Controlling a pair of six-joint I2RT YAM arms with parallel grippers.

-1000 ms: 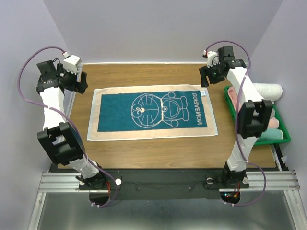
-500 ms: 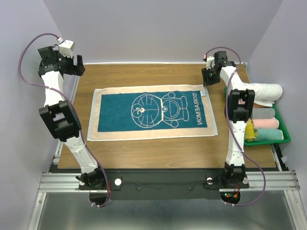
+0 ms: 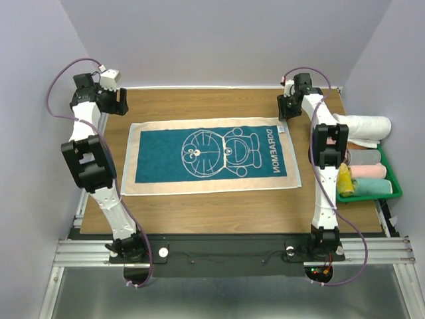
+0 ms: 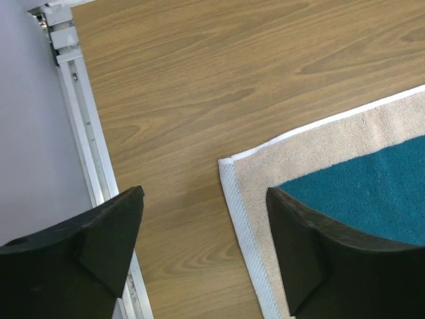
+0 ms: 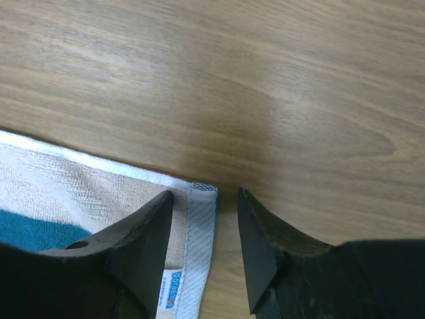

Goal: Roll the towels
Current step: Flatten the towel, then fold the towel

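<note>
Towel (image 3: 211, 157), likely soft, light, floppy terry, lies flat mid-bench (image 3: 219, 206) and seems best pinched at its far corners, where the left gripper (image 4: 202, 199) hovers wide open and the right gripper (image 5: 206, 195) straddles the hem, jaws narrow, not gripping.

Teal towel (image 3: 211, 157) with a cream border lies spread flat in front of me, white cat outline face-up (DORAEMON lettering too), totally unrolled.

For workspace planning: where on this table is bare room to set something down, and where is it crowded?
Free: table between towel and near edge; also behind towel. Crowded: far corners under left end effector and right end effector; green tray.
</note>
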